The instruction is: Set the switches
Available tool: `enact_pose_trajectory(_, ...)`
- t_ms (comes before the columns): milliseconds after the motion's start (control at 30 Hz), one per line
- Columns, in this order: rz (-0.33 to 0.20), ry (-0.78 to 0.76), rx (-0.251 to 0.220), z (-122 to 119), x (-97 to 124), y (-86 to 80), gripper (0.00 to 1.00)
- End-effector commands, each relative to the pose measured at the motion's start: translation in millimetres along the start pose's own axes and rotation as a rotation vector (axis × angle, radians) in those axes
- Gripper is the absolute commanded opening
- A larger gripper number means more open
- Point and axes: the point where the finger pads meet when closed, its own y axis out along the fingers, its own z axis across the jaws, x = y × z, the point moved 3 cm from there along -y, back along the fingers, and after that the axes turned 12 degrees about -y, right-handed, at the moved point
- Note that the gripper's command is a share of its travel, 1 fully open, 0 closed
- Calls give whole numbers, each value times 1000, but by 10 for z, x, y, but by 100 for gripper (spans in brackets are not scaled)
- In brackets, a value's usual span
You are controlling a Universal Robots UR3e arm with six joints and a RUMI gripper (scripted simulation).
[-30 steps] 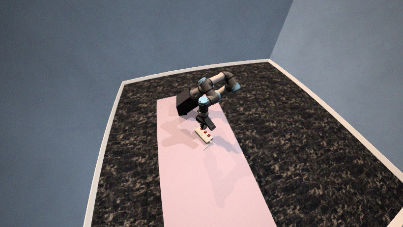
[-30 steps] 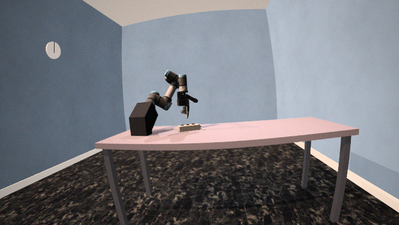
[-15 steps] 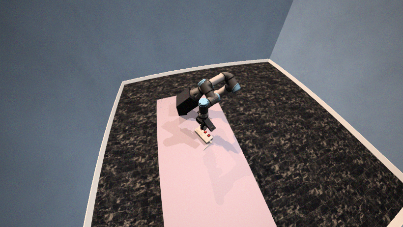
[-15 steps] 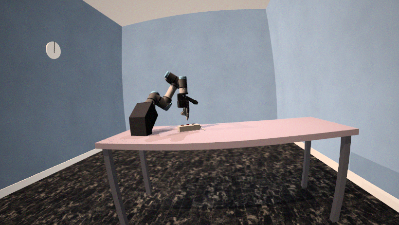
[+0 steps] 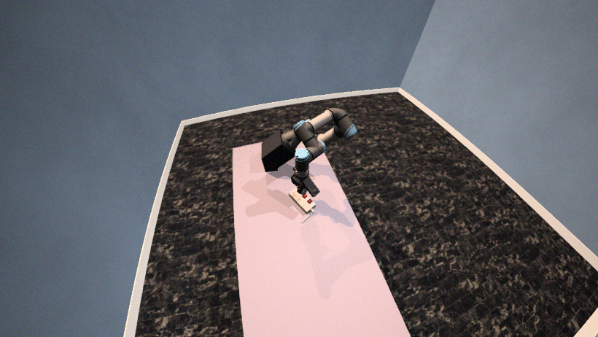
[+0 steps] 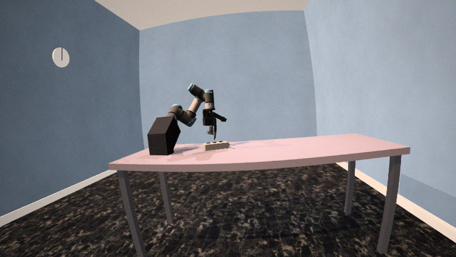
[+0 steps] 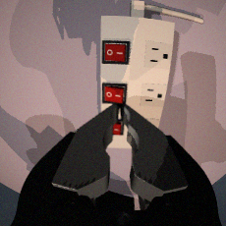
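A beige power strip (image 5: 302, 199) (image 6: 216, 146) (image 7: 152, 74) lies right way up on the pink table (image 5: 292, 272) (image 6: 271, 153), its short cable stub (image 5: 308, 217) (image 7: 169, 12) pointing away from the arm's base. It has three red rocker switches: the one nearest the cable (image 7: 116, 51), the middle one (image 7: 114, 93), and the farthest one (image 7: 117, 129), which shows only partly between my fingertips. My gripper (image 7: 119, 104) (image 5: 302, 187) (image 6: 212, 132) is shut and empty, hanging a little above the strip over the end away from the cable.
The arm's dark base box (image 5: 276, 155) (image 6: 162, 135) stands on the table behind the strip. Sockets (image 7: 157, 54) run along the strip's right side in the wrist view.
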Motion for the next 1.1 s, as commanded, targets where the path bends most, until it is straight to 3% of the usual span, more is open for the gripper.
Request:
enact_pose_trajectory(0,0,-1,3,8,-2,30,0)
enact_pose_trajectory(1067,0,-1,3,8,-1,82,0)
